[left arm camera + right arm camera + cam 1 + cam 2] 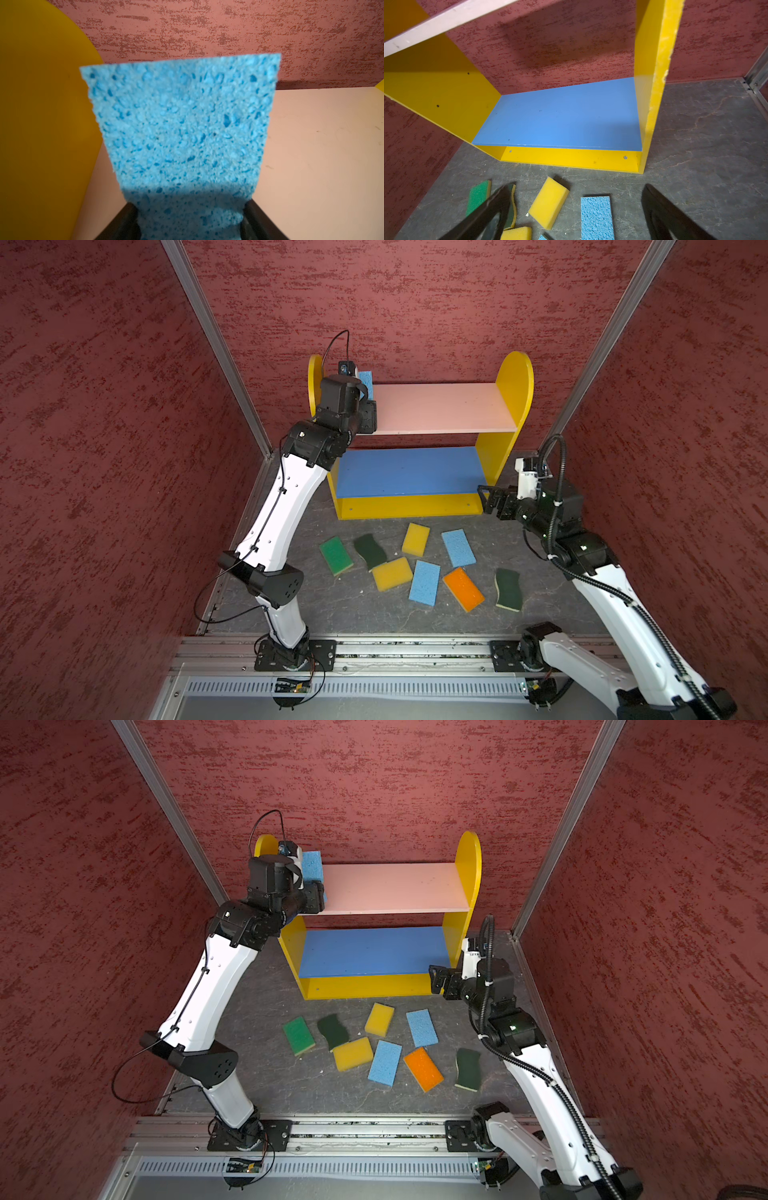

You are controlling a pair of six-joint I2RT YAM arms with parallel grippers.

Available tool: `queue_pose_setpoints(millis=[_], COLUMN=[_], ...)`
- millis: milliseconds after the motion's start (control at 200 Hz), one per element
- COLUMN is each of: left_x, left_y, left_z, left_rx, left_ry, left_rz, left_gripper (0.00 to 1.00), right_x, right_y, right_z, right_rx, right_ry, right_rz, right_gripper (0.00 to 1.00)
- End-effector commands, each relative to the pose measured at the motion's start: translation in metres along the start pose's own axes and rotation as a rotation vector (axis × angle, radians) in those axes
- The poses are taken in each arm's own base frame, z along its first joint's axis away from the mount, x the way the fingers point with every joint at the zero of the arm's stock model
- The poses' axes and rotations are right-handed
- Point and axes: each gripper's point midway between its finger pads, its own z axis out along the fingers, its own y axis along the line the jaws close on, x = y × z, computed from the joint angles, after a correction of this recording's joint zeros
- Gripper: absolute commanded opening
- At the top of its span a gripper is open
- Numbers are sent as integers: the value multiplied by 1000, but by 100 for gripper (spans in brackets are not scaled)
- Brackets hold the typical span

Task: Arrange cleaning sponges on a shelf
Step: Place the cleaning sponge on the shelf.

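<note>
The shelf (505, 448) stands against the back wall, with its pink top board (440, 408) above the blue middle board (407, 470) and the yellow base (409, 506). The left arm (278, 506) reaches up to the left end of the top board. There the left gripper (190, 218) is clamped on a light blue sponge (182, 124), with a finger pressed into each narrow side. The sponge sticks out past the fingers toward the back wall, over the pink board and just beside the yellow left side panel (41, 124). Whether it touches the board cannot be told.

The right gripper (488, 499) hangs near the front right corner of the base, its jaws wide apart and holding nothing.

Eight more sponges lie loose on the grey floor (332, 614) in front of the shelf. From left to right they are:
- a bright green sponge (336, 555)
- a dark green wavy sponge (370, 551)
- two yellow sponges (415, 538) (392, 573)
- two light blue sponges (458, 547) (424, 583)
- an orange sponge (463, 589)
- a second dark green sponge (508, 589), set apart nearest the right arm
</note>
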Motion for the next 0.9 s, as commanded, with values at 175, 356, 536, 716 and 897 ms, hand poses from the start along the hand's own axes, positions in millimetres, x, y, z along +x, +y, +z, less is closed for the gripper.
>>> queue_pose_setpoints(millis=[175, 356, 536, 716, 897], left_x=[3, 9, 12, 13, 15], left_y=[8, 7, 9, 12, 14], left_z=[11, 23, 29, 33, 38], left_rx=[-61, -78, -100, -121, -120], left_ry=[11, 22, 28, 29, 36], left_rz=[-2, 12, 20, 27, 28], left_gripper=[70, 71, 72, 72, 73], right_x=[0, -2, -2, -3, -3], right_y=[14, 20, 18, 19, 18], right_z=[-2, -3, -5, -7, -7], right_rx=[-26, -45, -37, -35, -31], right_ry=[21, 12, 7, -3, -8], right_rz=[-60, -72, -75, -75, -71], right_gripper=[99, 99, 99, 99, 99])
